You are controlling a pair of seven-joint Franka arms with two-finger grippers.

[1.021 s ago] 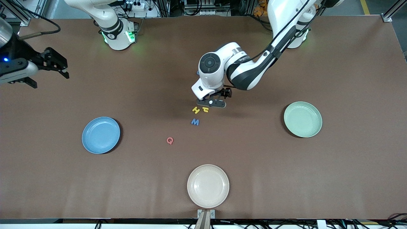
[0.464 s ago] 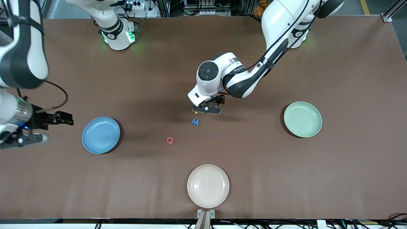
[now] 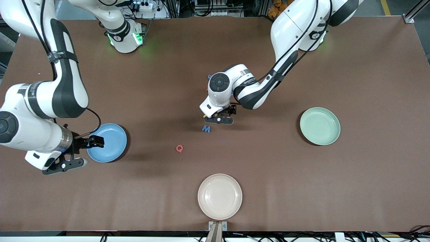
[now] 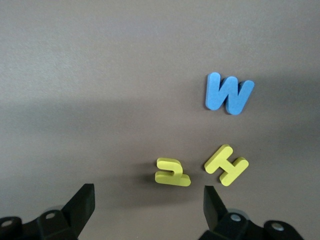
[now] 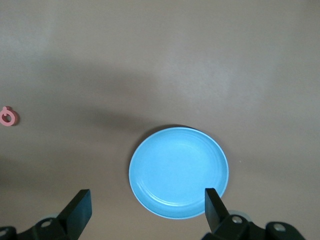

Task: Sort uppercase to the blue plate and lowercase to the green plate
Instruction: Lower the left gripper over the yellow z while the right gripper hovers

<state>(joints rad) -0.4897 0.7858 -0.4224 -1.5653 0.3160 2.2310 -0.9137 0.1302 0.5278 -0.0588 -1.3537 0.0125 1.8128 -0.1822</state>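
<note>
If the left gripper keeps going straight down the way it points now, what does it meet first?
Most likely the small yellow h, which lies on the table between the open fingers of the left gripper. The yellow H sits just beside it and might get brushed; the height above the table is unclear.

We take this for a robotics lab: two white, black-jointed robot arms (image 3: 258,87) stand bolted to a wide brown matte bench (image 3: 369,188). Along its edge by the arm bases we see aluminium framing (image 3: 412,13), a white power strip (image 3: 145,6) and bundled black cables (image 3: 215,8).
</note>
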